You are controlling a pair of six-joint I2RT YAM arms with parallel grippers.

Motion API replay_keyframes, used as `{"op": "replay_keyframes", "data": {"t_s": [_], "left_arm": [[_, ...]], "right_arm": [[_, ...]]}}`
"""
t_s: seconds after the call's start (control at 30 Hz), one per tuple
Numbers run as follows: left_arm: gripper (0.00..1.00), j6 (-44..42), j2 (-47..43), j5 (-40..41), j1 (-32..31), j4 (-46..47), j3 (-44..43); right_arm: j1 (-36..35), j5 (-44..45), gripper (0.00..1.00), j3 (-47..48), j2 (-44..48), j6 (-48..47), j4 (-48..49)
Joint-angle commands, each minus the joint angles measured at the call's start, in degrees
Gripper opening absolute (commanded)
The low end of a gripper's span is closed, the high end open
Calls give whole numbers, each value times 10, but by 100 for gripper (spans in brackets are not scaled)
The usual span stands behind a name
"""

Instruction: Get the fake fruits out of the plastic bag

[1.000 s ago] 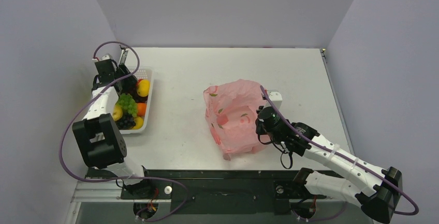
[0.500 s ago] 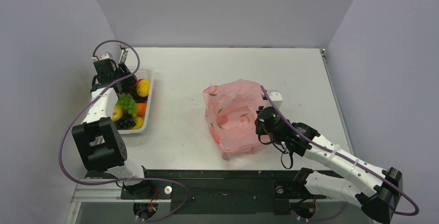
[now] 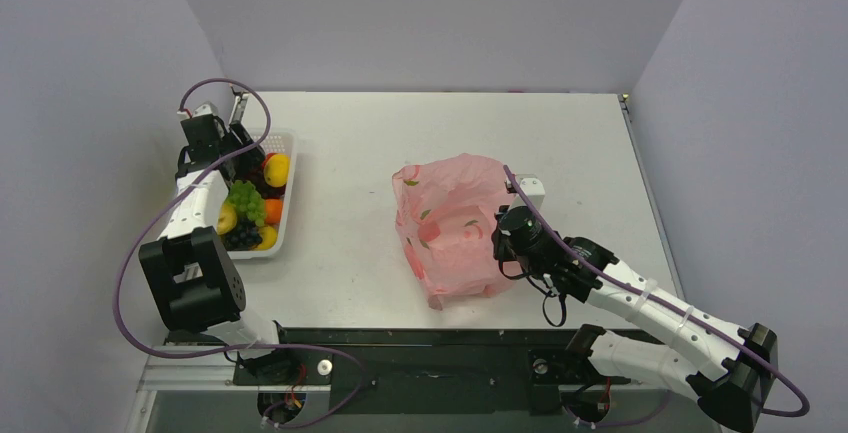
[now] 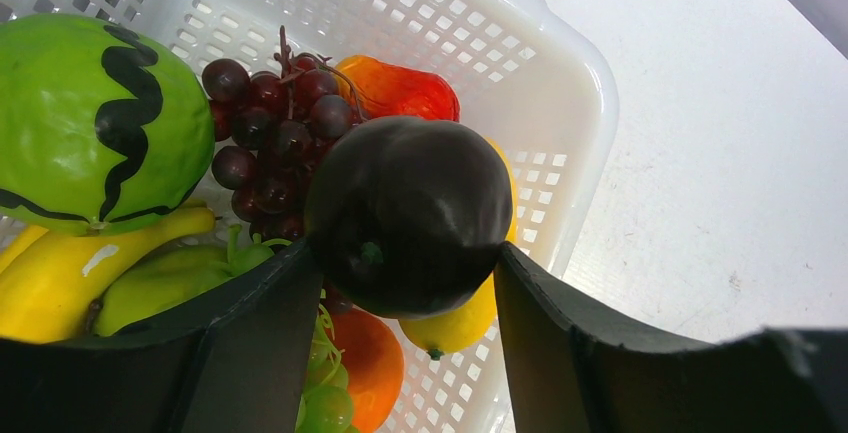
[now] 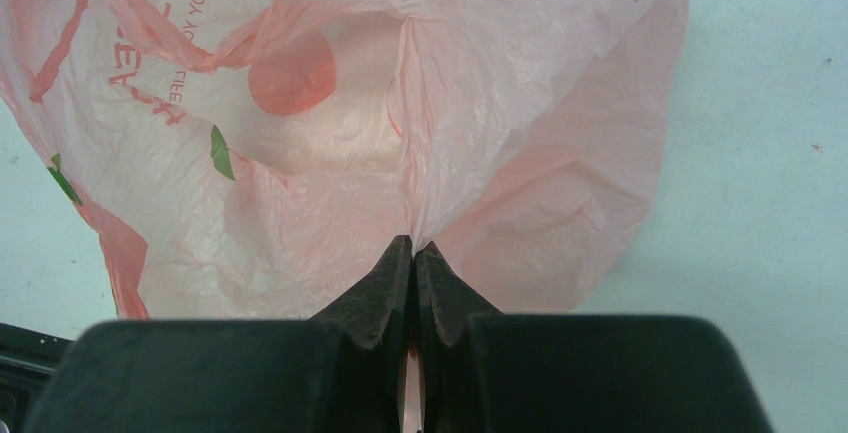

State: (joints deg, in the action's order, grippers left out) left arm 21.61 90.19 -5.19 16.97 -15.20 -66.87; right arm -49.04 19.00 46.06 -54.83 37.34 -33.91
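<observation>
White tabletop [image 3: 400, 133], lilac walls [image 3: 400, 13]. Left gripper [image 4: 400, 253]: clamped on dark purple glossy plastic fruit [image 4: 410, 203], above white mesh basket [image 4: 560, 103] of other fake fruits [image 4: 100, 123]. Right gripper [image 5: 413, 248]: pinched shut on thin pink plastic bag [image 5: 520, 103], mid-table. Nearly unchanged over the last second; bag looks emptied.

White left arm [image 3: 195, 208] and right arm [image 3: 640, 295], black joints, purple cables [image 3: 128, 253]; left tool [image 4: 400, 265] and right tool [image 5: 413, 249] matte black.

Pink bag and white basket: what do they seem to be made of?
The pink bag looks like thin translucent plastic film, creased and wrinkled, with prints showing through. The white basket appears to be moulded rigid plastic, smooth and faintly glossy, pierced by a grid of square holes.
</observation>
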Motion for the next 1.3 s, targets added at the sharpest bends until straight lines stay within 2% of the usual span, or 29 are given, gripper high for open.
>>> {"op": "replay_keyframes", "data": {"t_s": [0.0, 0.07, 0.13, 0.17, 0.27, 0.3, 0.37, 0.7, 0.87, 0.97, 1.1, 1.2, 1.23, 1.27], "left_arm": [[57, -4, -19, -1, 4, 14, -17], [58, -3, -18, -7, 5, 16, -17], [64, -4, -18, -14, 5, 17, -17], [72, -4, -17, -17, 5, 18, -17], [85, -6, -16, -23, 7, 18, -17], [93, -6, -16, -25, 6, 20, -16], [97, -6, -17, -27, 7, 22, -15], [97, -13, -43, -49, 7, 48, 9], [97, -9, -70, -70, 4, 71, 30], [97, -11, -90, -74, -13, 80, 46], [97, -37, -123, -71, -60, 78, 53], [97, -53, -159, -62, -121, 69, 58], [97, -57, -167, -57, -134, 60, 58], [97, -56, -184, -58, -155, 57, 59]], "right_arm": [[5, -2, 0, 19, 7, 8, 11], [4, -3, 0, 19, 5, 8, 11], [5, -4, 0, 20, 5, 8, 11], [4, -5, 0, 20, 5, 8, 12], [4, -5, 0, 19, 5, 8, 12], [5, -5, 0, 19, 5, 9, 12], [4, -5, 0, 18, 5, 9, 12], [5, 18, 0, 18, 13, 7, 9], [10, 111, 0, 44, 13, 7, -36], [32, 149, 2, 64, 12, 11, -67], [84, 145, 6, 70, 29, 6, -81], [115, 130, 23, 76, 52, -19, -81], [118, 126, 36, 82, 56, -25, -81], [121, 125, 42, 85, 65, -36, -82]]}}
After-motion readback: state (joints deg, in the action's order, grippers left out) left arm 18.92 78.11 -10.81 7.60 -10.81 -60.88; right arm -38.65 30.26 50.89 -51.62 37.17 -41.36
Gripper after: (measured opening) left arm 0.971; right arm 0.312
